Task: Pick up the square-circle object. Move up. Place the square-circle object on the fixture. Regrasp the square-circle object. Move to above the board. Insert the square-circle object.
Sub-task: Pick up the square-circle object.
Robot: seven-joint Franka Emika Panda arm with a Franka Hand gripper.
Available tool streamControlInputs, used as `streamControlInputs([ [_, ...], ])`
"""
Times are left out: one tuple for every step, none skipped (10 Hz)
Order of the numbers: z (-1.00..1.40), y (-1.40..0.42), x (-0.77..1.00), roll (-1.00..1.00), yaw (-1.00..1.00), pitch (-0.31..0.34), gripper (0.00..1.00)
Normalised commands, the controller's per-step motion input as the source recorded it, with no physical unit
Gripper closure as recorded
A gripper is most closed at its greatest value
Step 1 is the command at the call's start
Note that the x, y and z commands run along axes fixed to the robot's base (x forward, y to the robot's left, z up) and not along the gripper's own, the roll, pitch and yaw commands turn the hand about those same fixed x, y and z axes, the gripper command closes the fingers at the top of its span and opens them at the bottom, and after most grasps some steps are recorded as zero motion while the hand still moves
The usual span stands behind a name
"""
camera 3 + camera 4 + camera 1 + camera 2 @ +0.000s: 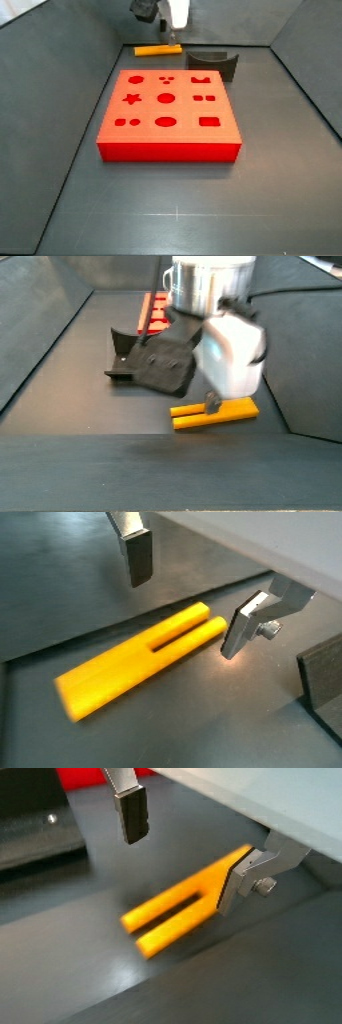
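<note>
Two silver fingers (138, 550) of the gripper (187, 600) stand spread wide and empty, straddling the slotted end of the square-circle object (134, 662), which lies flat on the floor directly beneath, its long axis crossing the gap between them. Beyond, the fixture (213, 63) sits just beside it, then the board (167, 112).

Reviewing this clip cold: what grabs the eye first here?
The big red-orange board with shaped cut-outs fills the middle of the floor. Behind it, beside the dark fixture, the yellow peg lies flat, with the open gripper poised just over it, fingers astride one end.
</note>
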Motion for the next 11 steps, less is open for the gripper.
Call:
streamControlInputs([
  [-0.36, 0.22, 0.17, -0.28, -0.48, -0.236, 0.00],
  [-0.30, 0.14, 0.10, -0.36, -0.43, -0.214, 0.00],
  [-0.17, 0.07, 0.21, -0.44, -0.40, -0.259, 0.00],
  [-0.12, 0.05, 0.30, -0.46, -0.35, -0.279, 0.00],
  [-0.27, 0.00, 0.25, -0.40, -0.34, -0.220, 0.00],
  [-0.44, 0.00, 0.33, -0.32, -0.40, -0.100, 0.00],
  [-0.40, 0.00, 0.09, -0.22, -0.39, -0.057, 0.00],
  [-0.25, -0.02, 0.00, -0.09, -0.29, -0.019, 0.00],
  [-0.17, 0.00, 0.01, -0.06, -0.16, 0.000, 0.00],
  [-0.12, 0.00, 0.05, -0.02, -0.06, 0.000, 0.00],
  [0.00, -0.02, 0.00, 0.01, 0.00, 0.000, 0.00],
])
